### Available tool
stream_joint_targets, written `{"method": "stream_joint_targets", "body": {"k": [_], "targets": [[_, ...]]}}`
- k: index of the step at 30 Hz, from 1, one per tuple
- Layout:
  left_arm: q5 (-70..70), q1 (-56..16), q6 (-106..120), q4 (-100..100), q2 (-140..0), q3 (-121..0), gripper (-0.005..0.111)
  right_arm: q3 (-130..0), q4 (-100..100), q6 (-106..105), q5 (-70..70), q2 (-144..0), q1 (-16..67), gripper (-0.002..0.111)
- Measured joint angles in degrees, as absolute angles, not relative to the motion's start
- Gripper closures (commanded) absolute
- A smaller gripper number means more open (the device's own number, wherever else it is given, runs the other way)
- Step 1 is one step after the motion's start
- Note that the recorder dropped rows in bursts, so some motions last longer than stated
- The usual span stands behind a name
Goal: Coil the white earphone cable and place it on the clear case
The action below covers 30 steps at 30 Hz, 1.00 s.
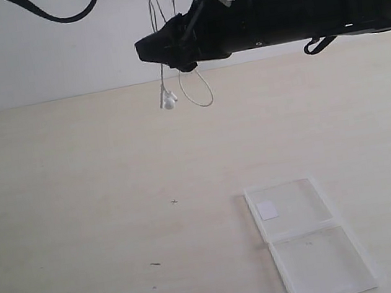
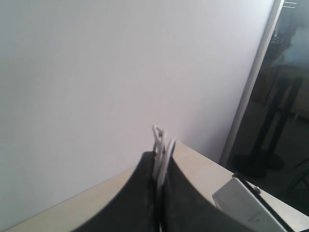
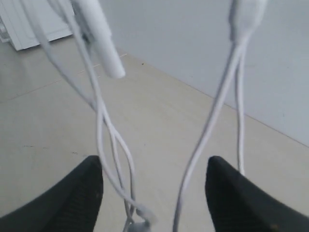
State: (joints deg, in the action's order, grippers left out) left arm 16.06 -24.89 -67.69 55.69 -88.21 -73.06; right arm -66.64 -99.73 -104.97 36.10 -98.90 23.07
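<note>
The white earphone cable [image 1: 164, 82] hangs in the air, high above the table [image 1: 80, 206]. It comes down from above the top of the outside picture in a few thin strands. Its two earbuds [image 1: 168, 101] dangle at the bottom, close together. A loop of wire [image 1: 204, 105] hangs just beside them. None of it touches the table.

The left gripper [image 2: 160, 162] is squeezed tight on the cable [image 2: 158, 137]. In the left wrist picture a little bit of white wire sticks out from between its two black fingers [image 2: 140, 193]. This gripper does not show in the outside picture.

The right gripper [image 1: 149, 49] reaches in from the right side, up high. Its tip is at the hanging strands. Its jaws are wide apart. In the right wrist picture the strands [image 3: 212, 121] hang down in the space between its two black fingers [image 3: 82, 198]. The fingers do not pinch them.

The clear case [image 1: 321, 260] lies flat and open on the table, low and to the right. It is well apart from the cable. One half has a small white sticker [image 1: 268, 210].
</note>
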Motion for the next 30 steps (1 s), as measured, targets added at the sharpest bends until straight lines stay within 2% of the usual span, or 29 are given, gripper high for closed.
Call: {"method": "stream_joint_targets", "body": {"k": [3, 5, 28, 30], "targets": [[15.94, -25.71, -67.69, 55.55, -88.21, -73.06, 0.107, -66.64, -99.73, -104.97, 36.10, -98.90, 23.07, 0.095], [15.34, -25.98, -67.69, 55.55, -88.21, -73.06, 0.107, -66.64, -99.73, -104.97, 36.10, -98.90, 23.07, 0.108], [13.03, -26.13, -66.00, 55.43, -88.21, -73.06, 0.107, -66.64, -99.73, -104.75, 36.10, -98.90, 23.07, 0.108], [12.62, -26.13, -65.41, 55.43, -88.21, -73.06, 0.107, -66.64, -99.73, -104.75, 36.10, -98.90, 23.07, 0.105]]}}
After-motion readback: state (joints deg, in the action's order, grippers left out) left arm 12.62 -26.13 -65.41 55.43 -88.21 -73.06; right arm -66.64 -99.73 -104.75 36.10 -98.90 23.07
